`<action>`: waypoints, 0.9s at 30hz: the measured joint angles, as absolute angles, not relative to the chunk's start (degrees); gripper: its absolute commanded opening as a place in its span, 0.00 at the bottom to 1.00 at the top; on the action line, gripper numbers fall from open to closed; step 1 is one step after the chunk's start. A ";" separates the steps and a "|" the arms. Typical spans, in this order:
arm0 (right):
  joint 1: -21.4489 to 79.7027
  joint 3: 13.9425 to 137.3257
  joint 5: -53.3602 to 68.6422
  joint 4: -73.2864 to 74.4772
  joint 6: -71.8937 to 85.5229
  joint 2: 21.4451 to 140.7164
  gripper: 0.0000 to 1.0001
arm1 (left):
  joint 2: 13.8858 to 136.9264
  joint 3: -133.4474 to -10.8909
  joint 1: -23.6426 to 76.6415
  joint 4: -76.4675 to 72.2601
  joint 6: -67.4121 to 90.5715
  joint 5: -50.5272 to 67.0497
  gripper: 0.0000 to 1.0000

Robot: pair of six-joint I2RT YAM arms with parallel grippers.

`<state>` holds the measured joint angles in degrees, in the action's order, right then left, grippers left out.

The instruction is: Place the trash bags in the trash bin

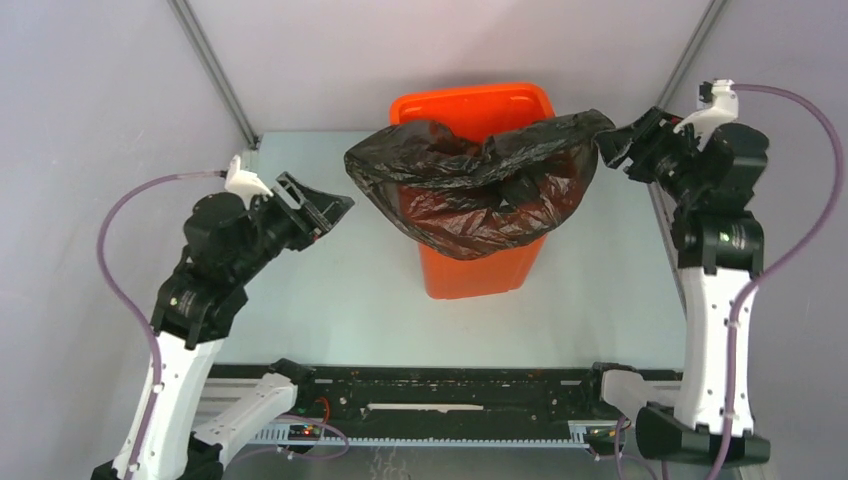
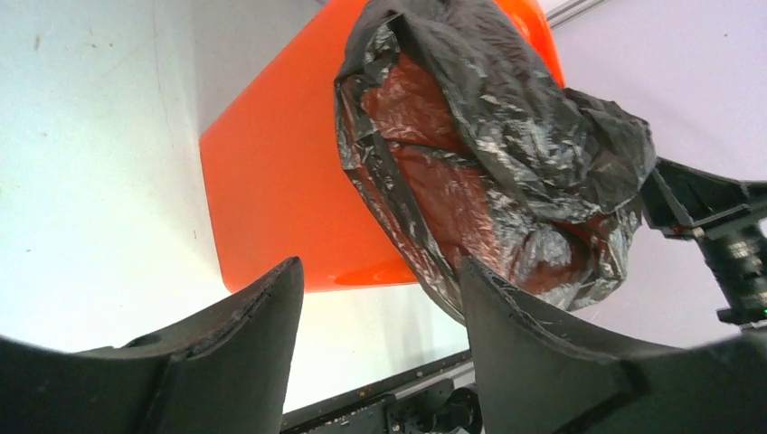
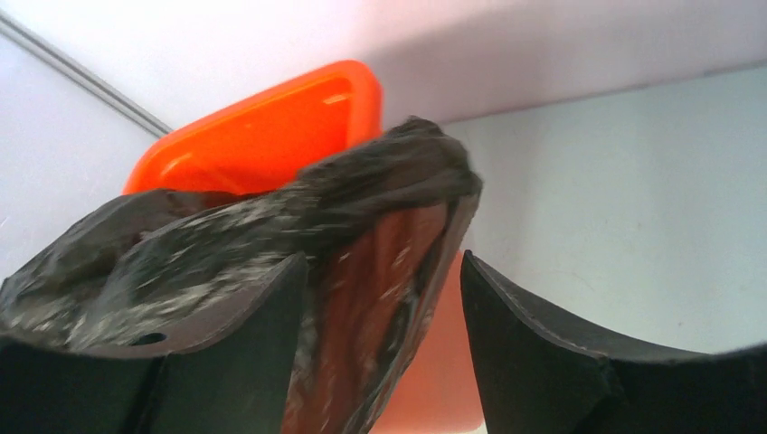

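The orange trash bin (image 1: 478, 272) stands upright mid-table. A glossy black trash bag (image 1: 470, 180) is draped across its top and sags down its front, the orange showing through the plastic. My left gripper (image 1: 336, 208) hovers left of the bag, open and holding nothing; in the left wrist view the bag (image 2: 506, 136) and bin (image 2: 271, 181) lie beyond the gripper (image 2: 380, 271). My right gripper (image 1: 615, 143) is at the bag's right corner, open. In the right wrist view the bag (image 3: 271, 217) hangs between the spread fingers of the gripper (image 3: 380, 267), against the left one, with the bin (image 3: 262, 136) behind.
Grey walls enclose the pale table (image 1: 620, 290) at the back and sides. A black rail (image 1: 450, 395) runs along the near edge between the arm bases. The bin sits close to the back wall.
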<state>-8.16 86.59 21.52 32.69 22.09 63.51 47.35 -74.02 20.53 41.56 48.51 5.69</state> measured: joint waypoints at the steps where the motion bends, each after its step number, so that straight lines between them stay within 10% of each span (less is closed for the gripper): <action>1: -7.77 87.15 21.43 33.34 21.06 62.02 0.75 | 47.11 -75.70 20.53 43.40 47.66 5.52 0.71; 27: 4.78 105.30 27.11 48.12 -3.62 69.56 0.79 | 52.77 -87.88 20.78 50.74 36.18 9.06 0.86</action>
<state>4.78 105.30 27.11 48.12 -3.62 69.56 52.77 -87.88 20.78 50.74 36.18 9.06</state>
